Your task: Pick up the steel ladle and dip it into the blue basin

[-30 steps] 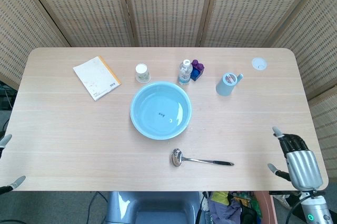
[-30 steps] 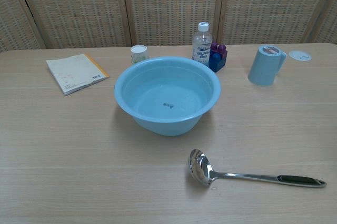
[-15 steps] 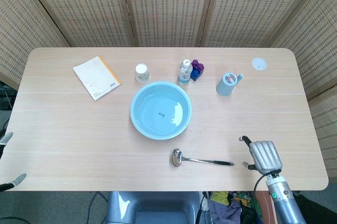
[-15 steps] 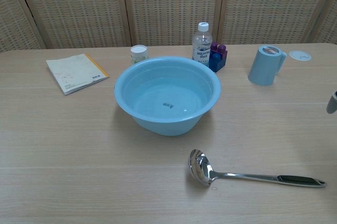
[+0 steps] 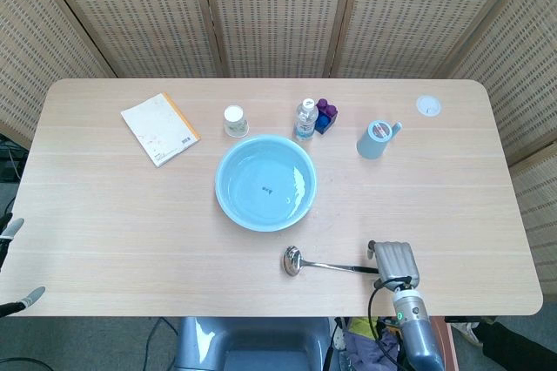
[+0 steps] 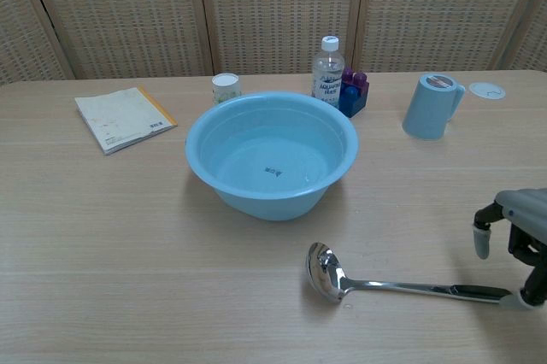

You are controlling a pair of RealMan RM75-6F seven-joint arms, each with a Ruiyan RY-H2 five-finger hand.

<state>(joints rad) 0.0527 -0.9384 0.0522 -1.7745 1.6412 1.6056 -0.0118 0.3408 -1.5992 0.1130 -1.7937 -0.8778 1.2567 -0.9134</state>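
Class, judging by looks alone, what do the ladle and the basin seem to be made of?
Ladle: polished metal, likely steel, since its bowl mirrors the room; the handle end looks dark, perhaps plastic. Basin: probably plastic, being uniform light blue with a soft, smooth sheen and thin rolled rim.

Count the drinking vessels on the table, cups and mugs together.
1. A blue mug stands to the basin's right, near the far edge. None appears hidden.
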